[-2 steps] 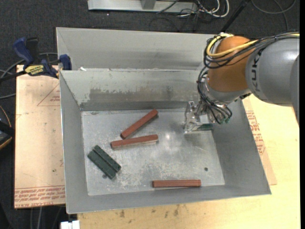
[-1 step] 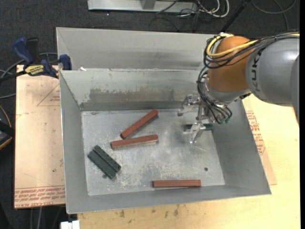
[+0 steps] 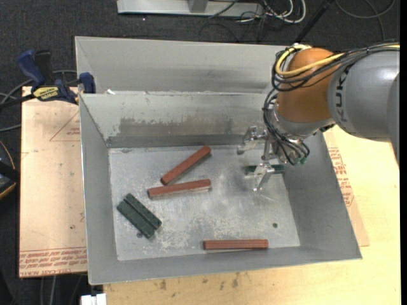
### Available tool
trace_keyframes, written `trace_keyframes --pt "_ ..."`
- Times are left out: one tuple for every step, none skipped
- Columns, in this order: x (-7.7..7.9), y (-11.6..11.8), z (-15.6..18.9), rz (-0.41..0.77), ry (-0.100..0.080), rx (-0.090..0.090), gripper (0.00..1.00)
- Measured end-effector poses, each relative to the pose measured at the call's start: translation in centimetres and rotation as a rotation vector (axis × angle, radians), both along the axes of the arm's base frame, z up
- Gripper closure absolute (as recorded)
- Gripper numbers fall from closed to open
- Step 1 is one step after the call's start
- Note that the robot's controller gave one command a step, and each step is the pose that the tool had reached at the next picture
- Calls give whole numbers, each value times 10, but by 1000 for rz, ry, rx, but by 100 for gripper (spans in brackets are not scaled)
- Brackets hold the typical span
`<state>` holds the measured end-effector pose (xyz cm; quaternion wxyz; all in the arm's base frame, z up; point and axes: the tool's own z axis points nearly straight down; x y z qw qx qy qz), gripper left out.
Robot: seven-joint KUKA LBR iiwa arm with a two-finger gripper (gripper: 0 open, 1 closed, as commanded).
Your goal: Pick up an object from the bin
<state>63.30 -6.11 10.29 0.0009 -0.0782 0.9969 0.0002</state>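
Nearest lies one reddish-brown bar (image 3: pixel 235 244), flat along the near wall of the bin (image 3: pixel 95 189). Three such bars in all, and three dark green blocks (image 3: pixel 138 215). Two of those blocks sit near left, aslant, clear of the walls. Right of them, mid-floor, a second bar (image 3: pixel 179 189) lies almost level, and a third (image 3: pixel 186 165) slants just beyond it, nearly touching. Bare floor opens right of these. Over that bare patch, far right, hangs the tool (image 3: pixel 253 165), with a dark green block between its fingers, well apart from every reddish-brown bar.
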Motion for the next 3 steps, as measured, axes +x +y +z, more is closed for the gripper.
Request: trace_keyframes --pt "5 -68 -26 96 -12 -2 100" --pt "5 -68 -26 96 -13 -2 100" --pt "7 -64 144 138 -10 -3 100"
